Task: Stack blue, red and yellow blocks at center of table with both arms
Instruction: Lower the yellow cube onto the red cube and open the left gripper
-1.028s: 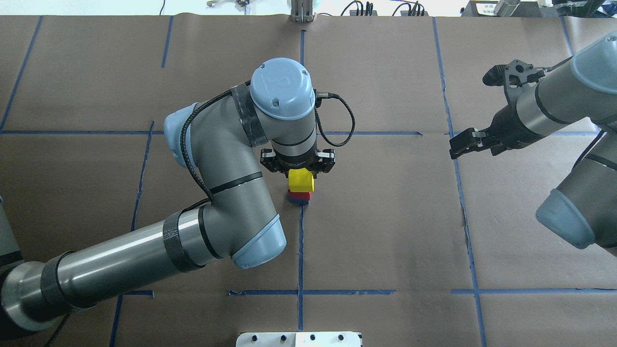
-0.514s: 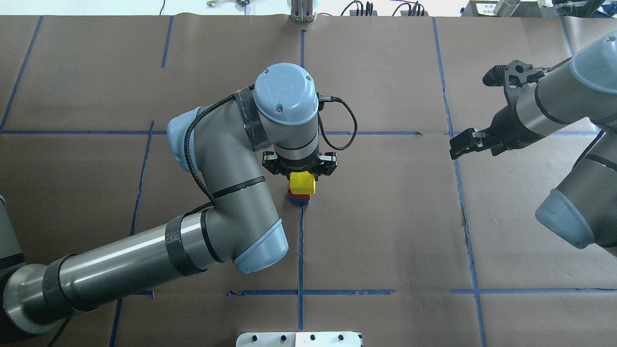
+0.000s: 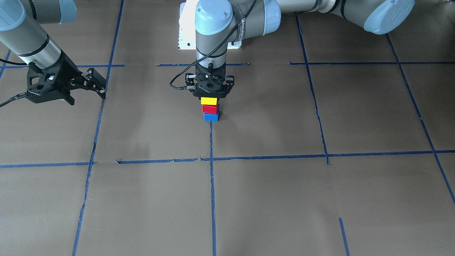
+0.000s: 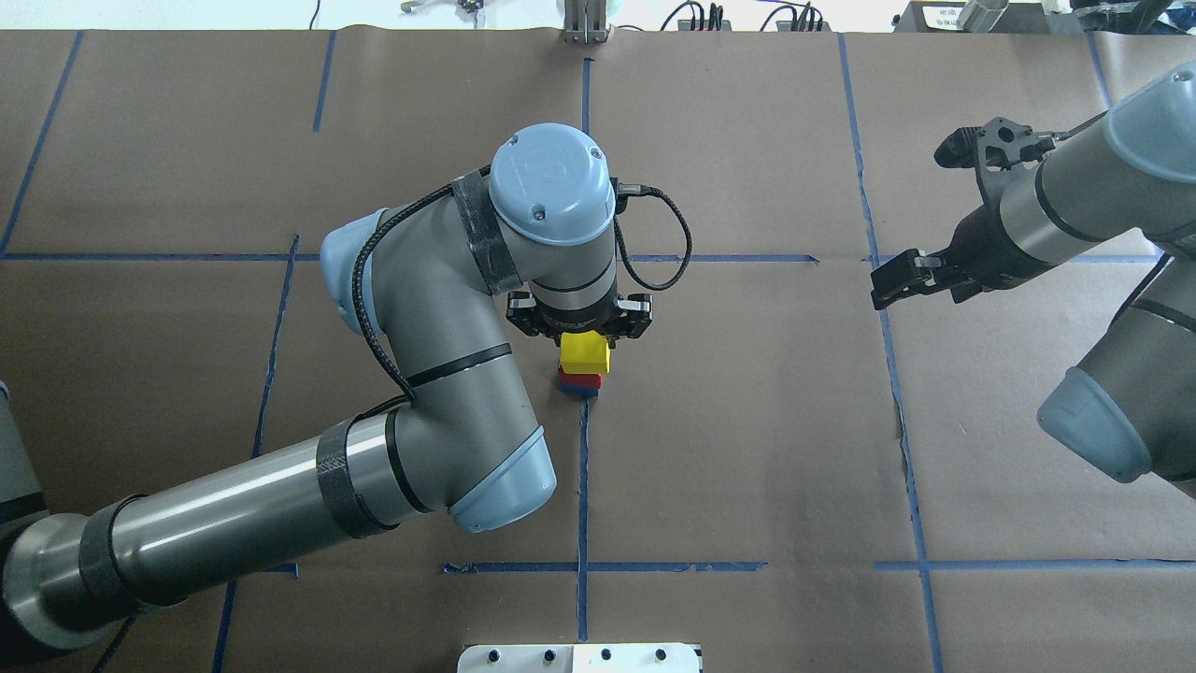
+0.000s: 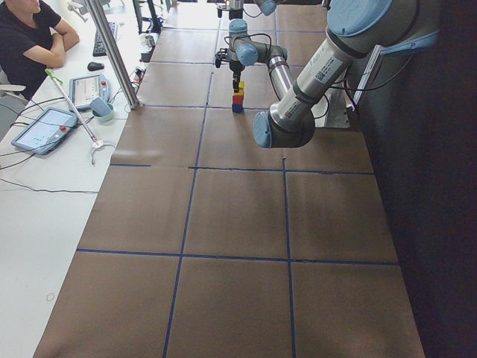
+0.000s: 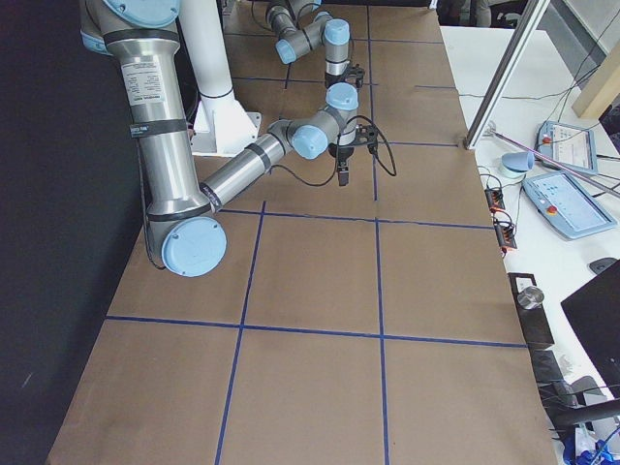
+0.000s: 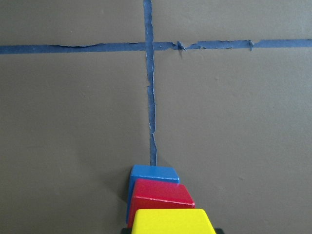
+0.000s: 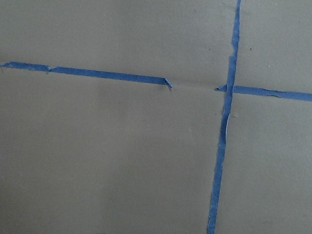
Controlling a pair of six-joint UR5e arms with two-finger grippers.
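A blue block lies on the tape line at the table's centre, with a red block on it and a yellow block on top. The stack also shows in the overhead view, yellow over red. My left gripper points straight down over the stack, shut on the yellow block, which rests on the red one. In the left wrist view the yellow block fills the bottom edge above red and blue. My right gripper hangs open and empty far to the right.
Brown paper with blue tape lines covers the table. A white base plate sits at the near edge. An operator sits at a side desk with tablets. The right wrist view holds only paper and tape.
The left arm's wrist shifted slightly right, then back a little, with the yellow block staying on the stack. The right arm has not moved.
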